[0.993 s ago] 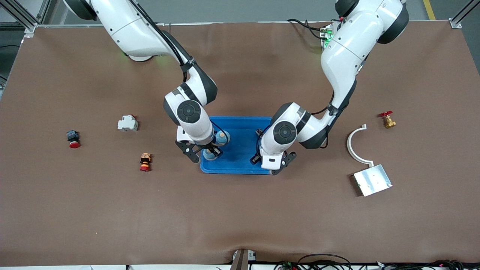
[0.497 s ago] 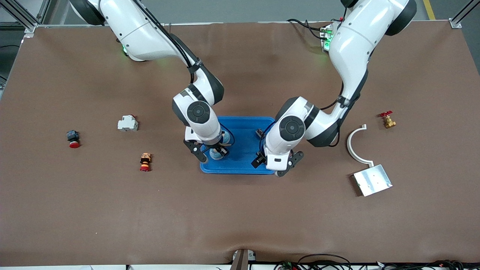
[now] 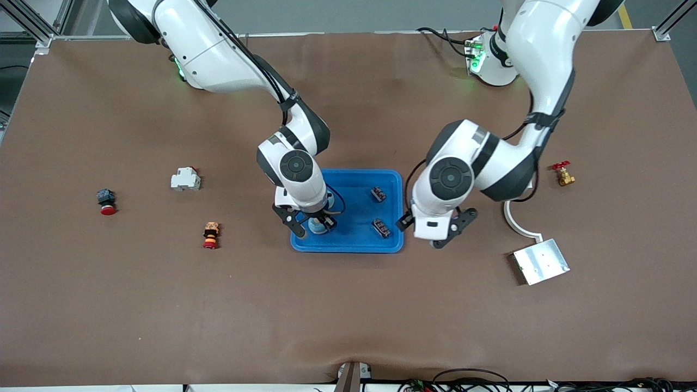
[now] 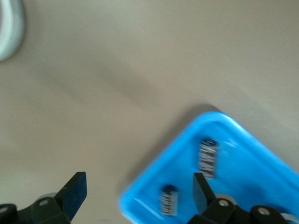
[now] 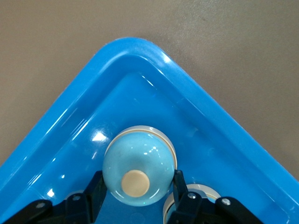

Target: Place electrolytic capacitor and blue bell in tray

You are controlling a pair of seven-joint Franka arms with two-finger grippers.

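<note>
The right gripper (image 3: 311, 224) sits low in the blue tray (image 3: 356, 179), at the corner nearest the front camera toward the right arm's end, its fingers (image 5: 180, 186) clamped on a blue bell (image 5: 139, 171). A second bell (image 5: 198, 193) rests just beside it; releasing carelessly could knock the two together or tip one against the raised rim. The left gripper (image 3: 435, 231) hangs over bare desk (image 3: 348, 305) beside the tray, fingers (image 4: 74, 191) wide and empty. Two small black blocks (image 3: 380, 227) lie in the tray, well apart from the bells, with open room between.

Your light is bright and even, from overhead, with soft shadows. The left wrist view is blurred; glare spots shine on the tray (image 5: 154, 60).
</note>
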